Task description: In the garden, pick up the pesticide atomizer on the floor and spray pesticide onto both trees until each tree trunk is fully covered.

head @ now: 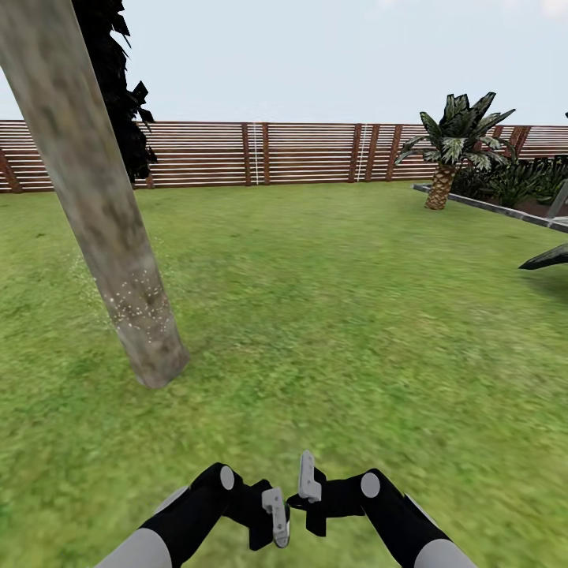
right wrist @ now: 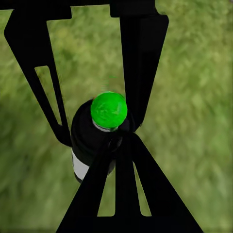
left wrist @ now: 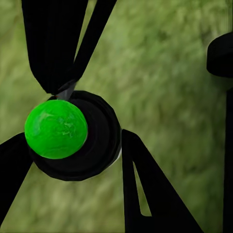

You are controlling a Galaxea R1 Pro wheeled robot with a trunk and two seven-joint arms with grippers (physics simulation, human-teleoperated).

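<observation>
A thick mottled grey-brown tree trunk [head: 102,213] rises at the left of the head view. Fine white specks of pesticide [head: 138,304] cling to its lower part. The pesticide atomizer [left wrist: 99,145] is a small black bottle whose round top [right wrist: 108,109] shows green. My left gripper [left wrist: 73,141] is shut on it, one finger on each side of the body. My right gripper [right wrist: 121,138] is shut, its tips resting against the bottle beside the green top. Low in the head view, the left gripper [head: 276,517] and right gripper [head: 309,477] meet over the lawn.
Green lawn [head: 331,315] stretches ahead to a brown slat fence [head: 300,154]. A short palm [head: 450,150] stands at the far right by a grey raised-bed edge [head: 489,207]. A dark cypress [head: 126,102] stands behind the trunk.
</observation>
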